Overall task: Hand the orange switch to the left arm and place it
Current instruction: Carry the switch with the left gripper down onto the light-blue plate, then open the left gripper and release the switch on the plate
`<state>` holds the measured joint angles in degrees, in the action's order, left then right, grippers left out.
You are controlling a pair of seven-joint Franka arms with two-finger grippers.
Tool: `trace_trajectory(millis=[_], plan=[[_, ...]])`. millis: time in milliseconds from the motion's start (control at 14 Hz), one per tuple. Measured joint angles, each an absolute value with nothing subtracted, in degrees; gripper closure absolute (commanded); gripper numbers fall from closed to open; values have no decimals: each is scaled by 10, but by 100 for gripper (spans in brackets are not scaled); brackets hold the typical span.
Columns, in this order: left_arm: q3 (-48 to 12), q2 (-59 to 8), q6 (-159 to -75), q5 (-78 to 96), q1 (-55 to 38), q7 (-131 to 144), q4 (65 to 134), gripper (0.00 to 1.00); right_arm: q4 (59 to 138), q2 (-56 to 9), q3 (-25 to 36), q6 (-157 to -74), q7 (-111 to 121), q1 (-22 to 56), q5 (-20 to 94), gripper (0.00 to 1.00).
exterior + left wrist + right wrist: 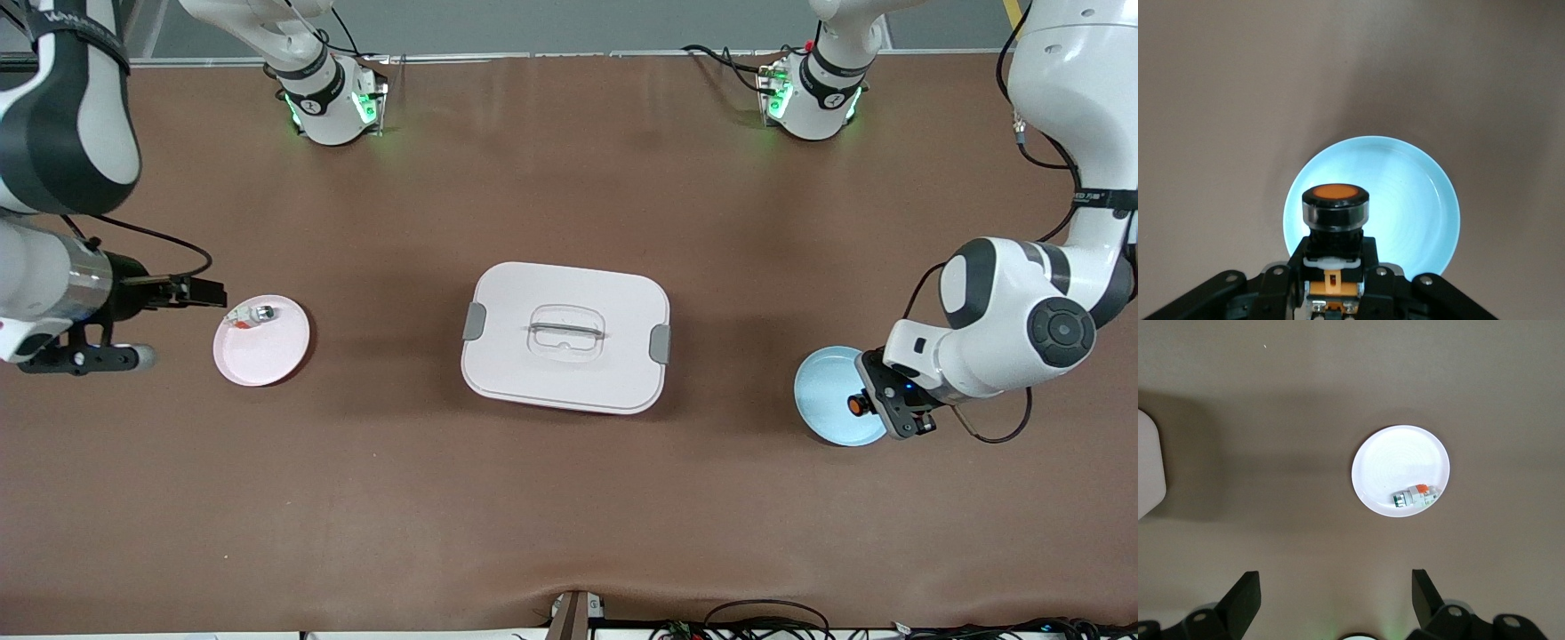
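Observation:
The orange switch [859, 404] [1335, 200], black with an orange cap, is held over the blue plate [825, 391] [1405, 193] at the left arm's end of the table. My left gripper [876, 404] [1333, 273] is shut on the switch's body, cap tilted upward. The white box [565, 337] [1148, 467] with grey latches sits mid-table between the two plates. My right gripper [200, 292] [1335, 587] is open and empty, beside the pink plate [267, 356] [1395, 460] at the right arm's end.
A small silver-and-white part with a red bit [253, 314] [1415, 497] lies on the pink plate. Brown table surface stretches on all sides of the box. Cables run along the table edge nearest the front camera.

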<state>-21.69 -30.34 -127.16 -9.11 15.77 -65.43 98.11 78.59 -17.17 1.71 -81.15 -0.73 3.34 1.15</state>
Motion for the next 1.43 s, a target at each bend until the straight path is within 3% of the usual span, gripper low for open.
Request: trace_trajectory(millis=[500,857,1429], plan=[[-217,-304,-1336,-154,163,-725,1049,100,787,-165,16,-803,-2,25,12,0],[-217,-310,-1438,-179,189,-748,1118,100,787,-165,16,-803,-1,18,11,0],[-218,-345,-1495,-239,191,-757,1129,100,785,-165,16,-790,1,9,11,0]])
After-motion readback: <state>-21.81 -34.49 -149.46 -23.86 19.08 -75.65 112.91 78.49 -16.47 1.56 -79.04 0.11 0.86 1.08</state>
